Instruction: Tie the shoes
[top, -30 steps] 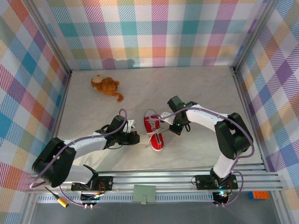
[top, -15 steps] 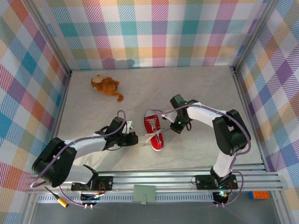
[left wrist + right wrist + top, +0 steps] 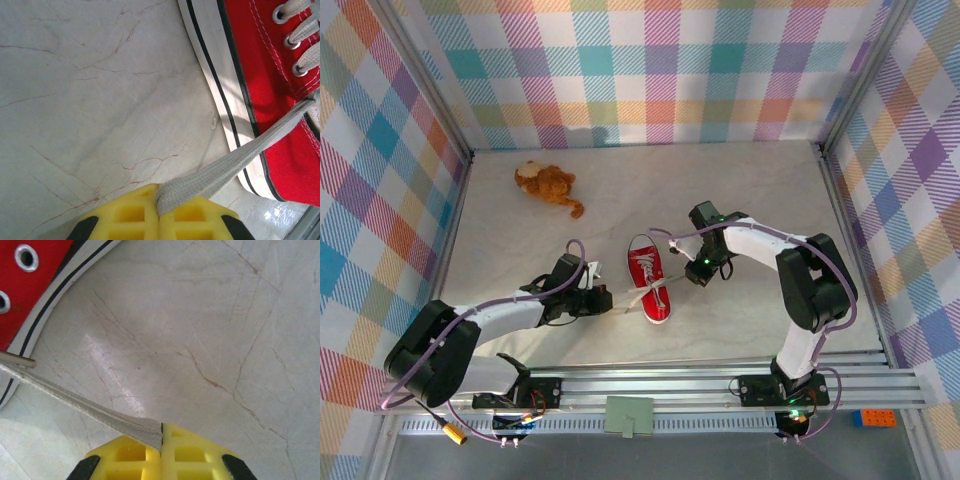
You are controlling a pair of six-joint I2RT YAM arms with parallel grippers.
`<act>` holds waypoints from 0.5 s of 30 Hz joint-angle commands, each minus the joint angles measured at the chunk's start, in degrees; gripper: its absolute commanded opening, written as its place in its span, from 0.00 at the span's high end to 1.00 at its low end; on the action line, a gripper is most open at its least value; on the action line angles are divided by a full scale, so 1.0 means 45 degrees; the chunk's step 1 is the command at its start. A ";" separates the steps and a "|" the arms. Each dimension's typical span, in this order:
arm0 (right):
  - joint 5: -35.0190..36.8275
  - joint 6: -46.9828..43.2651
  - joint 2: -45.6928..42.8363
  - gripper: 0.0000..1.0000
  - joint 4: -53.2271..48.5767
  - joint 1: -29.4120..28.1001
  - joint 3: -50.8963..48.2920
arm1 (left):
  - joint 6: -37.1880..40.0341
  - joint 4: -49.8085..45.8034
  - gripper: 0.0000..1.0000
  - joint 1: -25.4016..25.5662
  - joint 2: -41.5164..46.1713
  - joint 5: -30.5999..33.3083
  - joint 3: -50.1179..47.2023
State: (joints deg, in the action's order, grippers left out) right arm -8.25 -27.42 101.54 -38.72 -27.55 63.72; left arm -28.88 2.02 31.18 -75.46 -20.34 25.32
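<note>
The red sneaker (image 3: 649, 282) lies mid-worktop (image 3: 750, 180), between the arms. The left claw (image 3: 159, 207) is clamped on the left lace (image 3: 235, 162), and the right claw (image 3: 161, 440) on the right lace (image 3: 80, 402). The ends look drawn apart; next, letting go of them seems called for.

A brown plush toy (image 3: 548, 184) lies on the table, far beyond the left gripper (image 3: 609, 298) and a little to its left, well apart from it. The table (image 3: 760, 190) has a pale marble pattern with thin brown veins, and this same surface lies under the right gripper (image 3: 693, 275). Checked walls (image 3: 660, 60) in many colours stand beyond both grippers and at each side of them. On the near side of the grippers runs a metal rail (image 3: 700, 384), with a small orange block (image 3: 876, 417) near its right end.
</note>
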 commanded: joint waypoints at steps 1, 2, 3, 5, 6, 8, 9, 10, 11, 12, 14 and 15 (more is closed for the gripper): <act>-0.0136 0.0324 0.0004 1.00 -0.0325 0.0322 0.0011 | 0.0059 -0.1053 1.00 -0.0308 0.0281 0.0565 -0.0023; -0.0347 0.0407 -0.0131 1.00 -0.0256 0.0322 -0.0055 | 0.0000 -0.0850 1.00 -0.0308 0.0447 0.0498 -0.0074; -0.0573 0.0528 -0.0302 1.00 -0.0171 0.0322 -0.0158 | 0.0048 -0.0916 1.00 -0.0327 0.0611 0.0486 0.0031; -0.1056 0.0730 -0.0863 0.71 0.0047 0.0322 -0.0446 | 0.0228 -0.1414 0.89 -0.0327 0.1091 0.0647 0.0395; -0.1321 0.0825 -0.1260 0.61 0.0220 0.0322 -0.0685 | 0.0378 -0.1835 0.77 -0.0327 0.1441 0.0861 0.0628; -0.1802 0.0981 -0.2058 0.48 0.0569 0.0319 -0.1118 | 0.0878 -0.2810 0.60 -0.0327 0.2081 0.1343 0.1178; -0.2053 0.1070 -0.2470 0.45 0.0733 0.0330 -0.1344 | 0.1127 -0.3341 0.53 -0.0327 0.2402 0.1623 0.1442; -0.2333 0.1116 -0.2802 0.43 0.0850 0.0341 -0.1478 | 0.1363 -0.3714 0.49 -0.0344 0.2619 0.1765 0.1687; -0.2651 0.1139 -0.3138 0.43 0.0973 0.0341 -0.1603 | 0.1616 -0.4233 0.46 -0.0347 0.2812 0.1879 0.1934; -0.2855 0.1189 -0.3361 0.43 0.1146 0.0341 -0.1682 | 0.1804 -0.4590 0.44 -0.0366 0.2895 0.1949 0.2133; -0.3432 0.1139 -0.3689 0.45 0.1557 0.0341 -0.1775 | 0.2063 -0.4833 0.44 -0.0386 0.2861 0.1829 0.2403; -0.3623 0.1065 -0.3706 0.46 0.1702 0.0341 -0.1752 | 0.2110 -0.4808 0.44 -0.0386 0.2753 0.1702 0.2481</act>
State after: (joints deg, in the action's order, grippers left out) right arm -18.46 -23.09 85.73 -34.44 -26.20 56.49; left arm -22.79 -13.63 30.11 -62.92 -13.61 35.05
